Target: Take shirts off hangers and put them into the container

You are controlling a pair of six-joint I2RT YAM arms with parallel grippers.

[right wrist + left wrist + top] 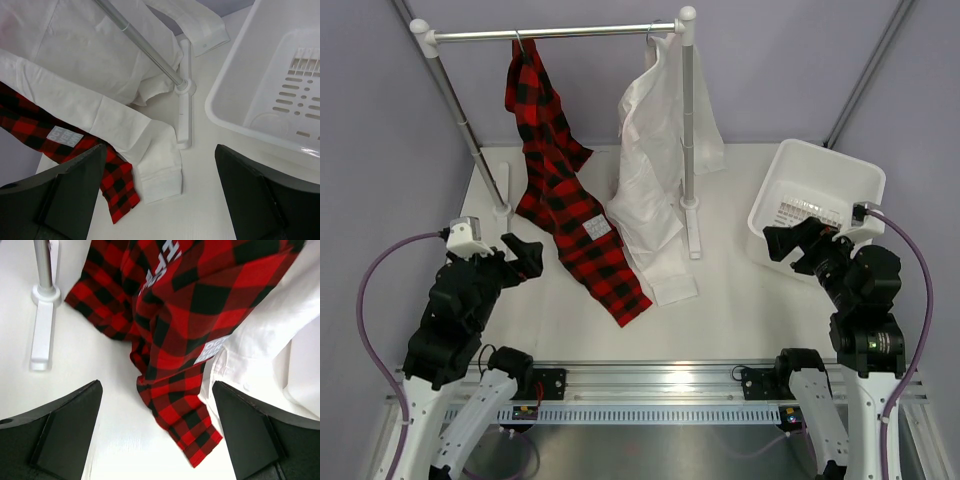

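Two shirts in the overhead view, Sam?

Yes, Lena. The plaid shirt (558,190) and the white shirt (650,150) hang from the rail (555,33) on hangers (519,43), of which only the metal hooks show. Both shirts trail down onto the table (740,300), side by side and touching. The container (820,172) stands to the right of the rail's right post.

And the grippers there?

The left gripper (525,258) is just left of the plaid sleeve. The right gripper (790,240) is at the container's near left corner. Both are spread wide and hold nothing.

Left wrist view?

Its two fingers (65,435) stand far apart at the bottom. Beyond them the plaid sleeve end lies flat on the table with its label patch (212,347) showing, and the white shirt touches its right edge. The rail's foot (41,330) is at upper left.

Right wrist view?

The fingers are wide apart, gripping nothing. The white cuff (160,175) lies on the table beyond them, touching the plaid tip at lower left. The container's rim fills the right side, apart from the cuff, with the post's foot between.
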